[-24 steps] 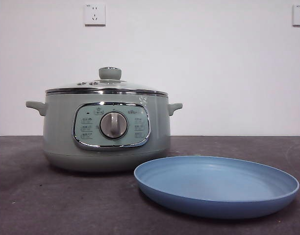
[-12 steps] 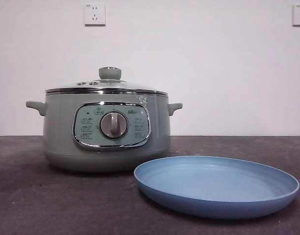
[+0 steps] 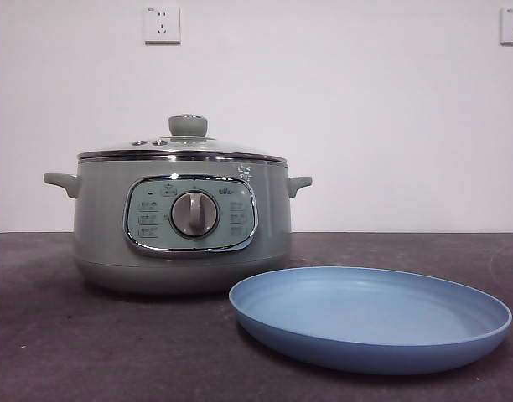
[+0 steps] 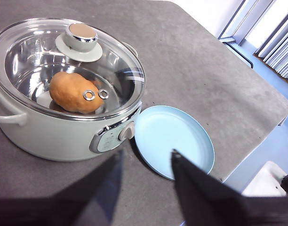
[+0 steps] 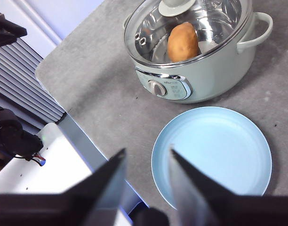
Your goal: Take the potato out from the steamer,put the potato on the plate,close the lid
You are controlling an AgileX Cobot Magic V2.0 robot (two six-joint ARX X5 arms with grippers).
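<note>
The sage-green steamer [image 3: 183,222] stands on the dark table with its glass lid [image 3: 183,149] on. Through the lid [image 4: 68,66] the orange-brown potato [image 4: 74,92] lies inside the steamer [image 4: 54,134]; the right wrist view shows the same potato [image 5: 183,42] in the steamer [image 5: 200,70] under the lid [image 5: 186,26]. The blue plate [image 3: 370,318] lies beside the pot, bare, also seen as plate [image 4: 174,141] and plate [image 5: 212,155]. My left gripper [image 4: 146,162] and right gripper [image 5: 147,157] hover high above the table, both open and holding nothing.
The table's edge [image 5: 64,113] runs near the pot, with the floor and equipment [image 5: 17,136] beyond it. Wall sockets [image 3: 162,24] sit on the white wall behind. Neither arm shows in the front view.
</note>
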